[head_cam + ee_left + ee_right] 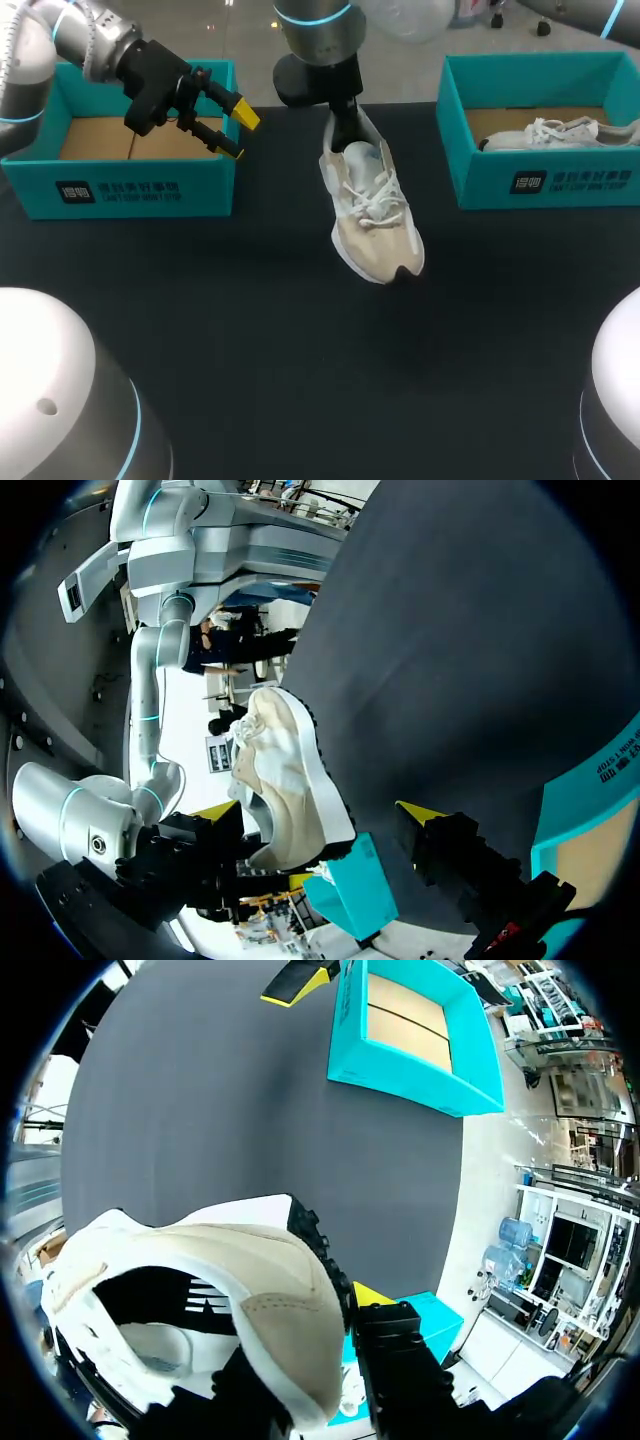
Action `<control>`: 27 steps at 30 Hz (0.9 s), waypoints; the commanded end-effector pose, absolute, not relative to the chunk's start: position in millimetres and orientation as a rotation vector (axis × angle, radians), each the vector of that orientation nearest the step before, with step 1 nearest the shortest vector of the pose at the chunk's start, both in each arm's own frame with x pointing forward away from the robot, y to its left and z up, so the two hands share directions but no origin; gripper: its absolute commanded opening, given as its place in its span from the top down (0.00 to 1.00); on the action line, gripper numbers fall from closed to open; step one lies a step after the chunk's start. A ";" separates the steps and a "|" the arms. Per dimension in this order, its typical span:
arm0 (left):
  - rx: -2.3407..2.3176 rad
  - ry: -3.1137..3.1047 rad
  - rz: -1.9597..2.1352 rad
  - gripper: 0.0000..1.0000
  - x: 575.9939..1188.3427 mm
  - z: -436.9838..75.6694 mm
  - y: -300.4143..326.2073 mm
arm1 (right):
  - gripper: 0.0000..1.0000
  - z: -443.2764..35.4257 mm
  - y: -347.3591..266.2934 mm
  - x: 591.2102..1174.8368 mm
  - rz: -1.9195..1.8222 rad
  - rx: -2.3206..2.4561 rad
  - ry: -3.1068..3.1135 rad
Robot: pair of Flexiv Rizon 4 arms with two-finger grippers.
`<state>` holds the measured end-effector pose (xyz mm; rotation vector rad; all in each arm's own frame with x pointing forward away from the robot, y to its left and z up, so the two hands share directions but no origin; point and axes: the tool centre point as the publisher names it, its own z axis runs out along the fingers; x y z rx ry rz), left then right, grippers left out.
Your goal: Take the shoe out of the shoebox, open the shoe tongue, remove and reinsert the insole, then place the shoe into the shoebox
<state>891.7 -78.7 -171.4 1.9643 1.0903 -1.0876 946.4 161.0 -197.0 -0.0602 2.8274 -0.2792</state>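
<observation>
Shoe [375, 215] heel clamped in R hand [347, 135]; L hand [240, 133] open, well apart.

shoe [372, 215] midway between left shoebox [130, 190] and right shoebox [560, 182], second shoe [560, 133] inside the latter

The shoe [378, 225] is white and beige, the left shoebox [150, 190] teal, the table [300, 350] black.
</observation>
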 end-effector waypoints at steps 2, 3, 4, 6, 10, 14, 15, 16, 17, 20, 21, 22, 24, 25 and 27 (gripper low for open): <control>1.968 1.090 -1.085 0.00 891.5 -171.2 -78.4 | 1.00 -195.7 160.5 946.4 -0.279 -0.060 2.827; 1.968 1.090 -1.085 0.00 891.5 -171.2 -78.4 | 1.00 -195.7 160.5 946.4 -0.279 -0.060 2.827; 1.968 1.090 -1.085 0.00 891.5 -171.2 -78.4 | 1.00 -195.7 160.5 946.4 -0.279 -0.060 2.827; 1.968 1.090 -1.085 0.00 891.5 -171.2 -78.4 | 1.00 -195.7 160.5 946.4 -0.279 -0.060 2.827; 1.968 1.090 -1.085 0.00 891.5 -171.2 -78.4 | 1.00 -195.0 156.4 951.2 -0.259 -0.052 2.836; 1.968 1.090 -1.085 0.00 891.5 -171.2 -78.4 | 1.00 -185.3 133.4 968.6 -0.194 -0.043 2.847; 1.968 1.090 -1.085 0.00 891.5 -171.2 -78.4 | 1.00 -183.1 126.4 972.6 -0.194 -0.049 2.845; 1.968 1.090 -1.085 0.00 891.5 -171.2 -78.4 | 1.00 -181.0 118.6 976.7 -0.195 -0.060 2.847; 1.968 1.090 -1.085 0.00 891.5 -171.2 -78.4 | 1.00 -179.2 111.5 980.8 -0.201 -0.069 2.848; 1.968 1.090 -1.085 0.00 891.5 -171.2 -78.4 | 1.00 -173.7 87.1 996.1 -0.214 -0.073 2.858; 1.968 1.090 -1.085 0.00 891.5 -171.2 -78.4 | 1.00 -172.6 79.9 1000.6 -0.215 -0.070 2.862; 1.968 1.090 -1.085 0.00 891.5 -171.2 -78.4 | 1.00 -171.4 72.5 1005.3 -0.234 -0.070 2.863; 1.968 1.090 -1.085 0.00 891.5 -171.2 -78.4 | 1.00 -168.8 59.8 1014.1 -0.193 -0.080 2.885; 1.968 1.090 -1.085 0.00 891.5 -171.2 -78.4 | 1.00 -167.7 53.5 1019.1 -0.205 -0.078 2.879; 1.968 1.090 -1.085 0.00 891.5 -171.2 -78.4 | 1.00 -165.7 42.0 1028.1 -0.190 -0.073 2.886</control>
